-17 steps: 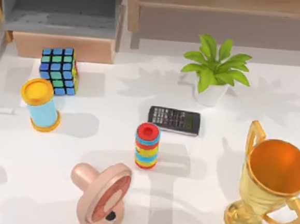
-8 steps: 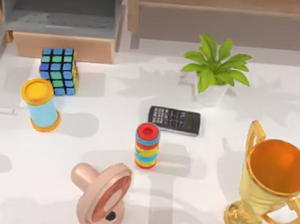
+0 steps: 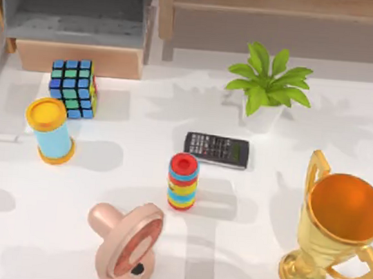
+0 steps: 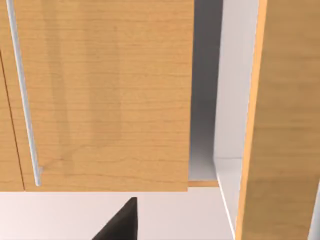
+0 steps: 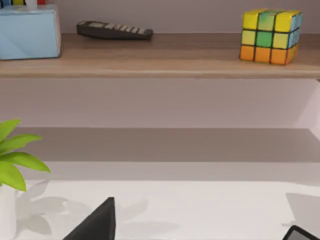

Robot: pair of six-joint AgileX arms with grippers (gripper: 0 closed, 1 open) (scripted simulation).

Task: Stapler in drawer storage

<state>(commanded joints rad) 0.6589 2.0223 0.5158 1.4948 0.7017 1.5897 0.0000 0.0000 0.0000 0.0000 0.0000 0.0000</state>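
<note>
Left gripper (image 4: 116, 225) is close in front of a tan wooden panel (image 4: 105, 100) that carries a slim metal handle (image 4: 22, 100). Whether it is released or clenched cannot be told. Right gripper (image 5: 95, 222) hangs low over the white table (image 5: 210, 210), facing the plant (image 5: 15, 160) and the long shelf (image 5: 160, 55); its state cannot be told either.

On the table, the striped ring stack (image 3: 182, 181) stands near the middle, with the calculator (image 3: 216, 149) just beyond it. Farther back on the left sits the cube (image 3: 74, 88). Behind the cube, at the far left, the drawer (image 3: 80, 59) stands pulled out, its grey floor exposed.

The location of the stapler cannot be told from these views, so storage status cannot be confirmed.

Handling guidance, as a judgement: a stapler is rigid, fairly light and smooth-sided, so it is likely to slip. Grip across the narrow sides near mid-length, not at the hinged top. Lower it flat onto the drawer floor.
</note>
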